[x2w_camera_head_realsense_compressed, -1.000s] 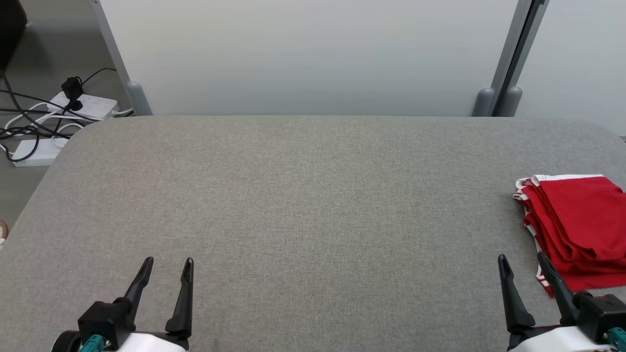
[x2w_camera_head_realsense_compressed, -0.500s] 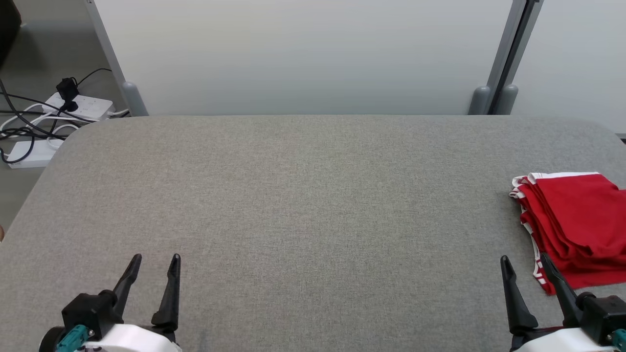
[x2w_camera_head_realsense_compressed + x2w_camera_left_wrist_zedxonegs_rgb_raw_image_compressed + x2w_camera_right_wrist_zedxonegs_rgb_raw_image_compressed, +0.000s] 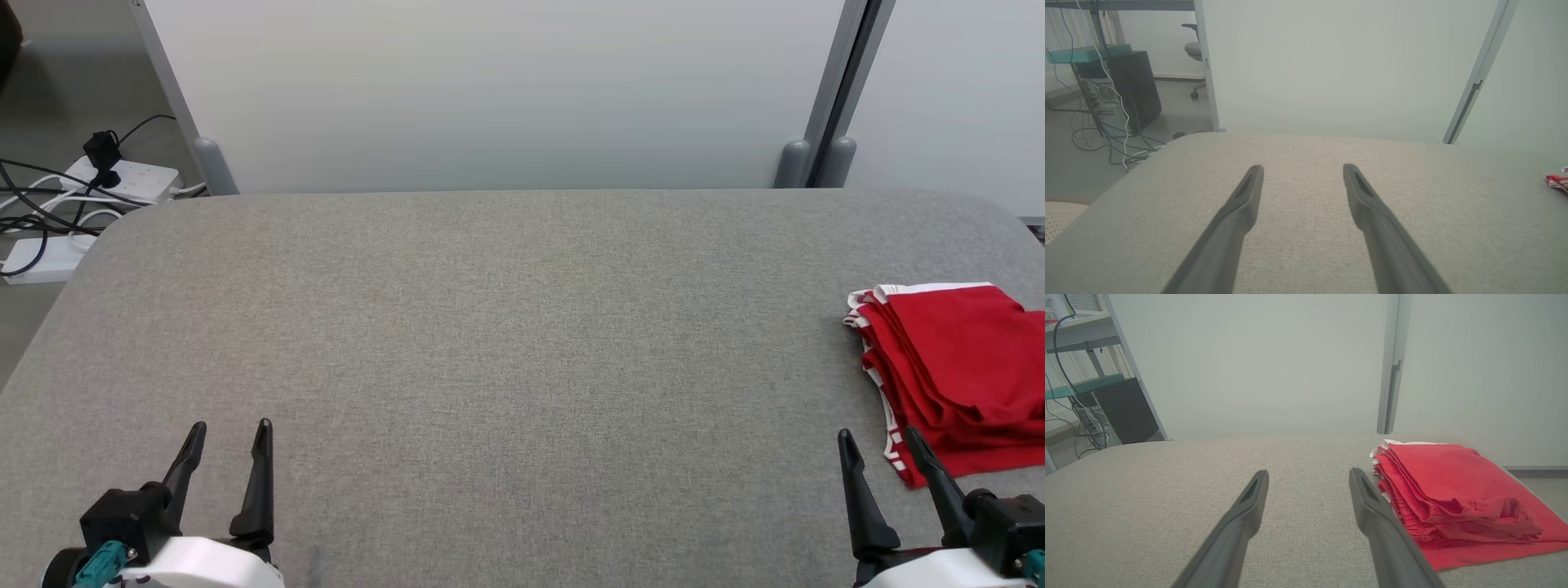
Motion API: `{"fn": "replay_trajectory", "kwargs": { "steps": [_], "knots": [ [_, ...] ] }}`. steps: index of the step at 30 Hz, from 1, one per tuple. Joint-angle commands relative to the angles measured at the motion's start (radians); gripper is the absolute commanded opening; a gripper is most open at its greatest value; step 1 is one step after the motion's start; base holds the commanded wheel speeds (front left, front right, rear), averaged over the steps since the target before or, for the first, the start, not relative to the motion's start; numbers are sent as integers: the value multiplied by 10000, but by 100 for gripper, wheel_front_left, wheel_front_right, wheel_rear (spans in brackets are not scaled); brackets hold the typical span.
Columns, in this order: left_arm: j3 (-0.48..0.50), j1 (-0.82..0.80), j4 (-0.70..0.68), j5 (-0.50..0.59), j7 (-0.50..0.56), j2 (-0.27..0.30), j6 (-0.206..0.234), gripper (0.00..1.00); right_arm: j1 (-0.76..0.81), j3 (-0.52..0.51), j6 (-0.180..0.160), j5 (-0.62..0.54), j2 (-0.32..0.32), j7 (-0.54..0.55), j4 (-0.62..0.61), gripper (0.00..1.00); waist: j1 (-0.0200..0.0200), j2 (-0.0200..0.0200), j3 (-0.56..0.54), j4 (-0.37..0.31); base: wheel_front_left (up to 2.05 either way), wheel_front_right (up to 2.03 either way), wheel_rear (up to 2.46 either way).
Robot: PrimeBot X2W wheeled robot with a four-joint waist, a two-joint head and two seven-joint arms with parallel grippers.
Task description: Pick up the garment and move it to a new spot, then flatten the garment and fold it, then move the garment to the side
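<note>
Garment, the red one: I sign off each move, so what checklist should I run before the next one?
1. The left gripper open, holding nothing: ok.
2. The right gripper open, holding nothing: ok.
3. The garment folded, lying at the right side of the table: ok.
4. The garment wholly on the table: cannot tell, the head view cuts off its right edge.
5. The right gripper clear of the garment: ok.

Matt woven tabletop point(image 3: 490, 327) (garment point(image 3: 955, 367): cloth)
</note>
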Motion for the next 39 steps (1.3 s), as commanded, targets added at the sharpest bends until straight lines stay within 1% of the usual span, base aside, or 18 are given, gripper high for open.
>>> {"fn": "replay_trajectory", "kwargs": {
  "steps": [1,10,15,16,20,22,26,31,39],
  "knots": [
    [344,-538,-198,258,-101,256,12,100,-268,139,-2,17,-113,6,-166,100,0,-1,6,11,0,0,0],
    [158,-549,-151,469,-119,322,-252,100,-265,142,-2,32,-113,22,-130,100,0,-1,13,32,0,0,0],
    [172,-572,-137,416,-121,292,-266,100,-294,164,-2,30,-112,37,-127,100,0,-1,29,27,0,0,0],
    [-238,-1,58,411,-7,45,-239,0,1,-55,0,3,0,47,120,0,0,-1,29,28,0,0,0],
    [-279,191,316,297,42,-224,-269,0,77,9,0,153,57,52,442,0,0,-1,34,25,0,0,0],
    [-242,185,317,213,69,-252,-293,0,63,9,0,278,54,63,450,0,1,-1,36,24,0,0,0],
    [-89,158,331,-121,182,-358,-396,0,-1,1,0,777,25,119,497,0,22,-1,27,20,0,0,0],
    [101,106,376,-534,321,-492,-527,0,-99,-2,0,1391,-8,183,585,0,2,-1,57,14,0,0,0],
    [407,12,459,-1188,543,-707,-742,0,-256,-14,0,2355,-50,284,710,0,0,-1,82,5,0,0,0]
  ]
}}
